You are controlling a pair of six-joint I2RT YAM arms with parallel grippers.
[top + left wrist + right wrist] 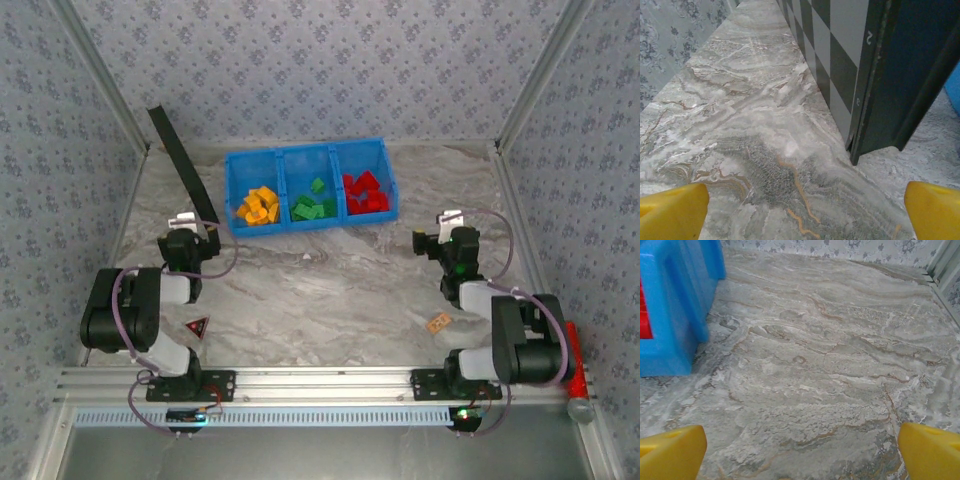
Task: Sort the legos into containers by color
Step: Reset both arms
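Three colour groups of bricks sit in the three-compartment blue bin [305, 151] at the far middle of the marble tabletop [330, 290]. The orange-yellow bricks [257, 207] are in its left compartment, the green bricks [313, 205] in the middle one and the red bricks [366, 193] in the right one.

On my overhead feed the left gripper [184, 222] sits near the bin's front left corner, just beside the foot of a dark checkered panel [185, 165] that leans up toward the back left. Its wrist camera shows me yellow fingertips [672, 210] spread wide apart, with marble between them and the panel's edge [840, 65] close ahead.

My right gripper [447, 222] sits off the bin's front right corner, apart from it. Its fingertips [670, 452] are spread just as wide over marble, and the bin's blue wall [670, 315] shows at upper left.

A pale tan tile [438, 322] lies near the right arm's base.
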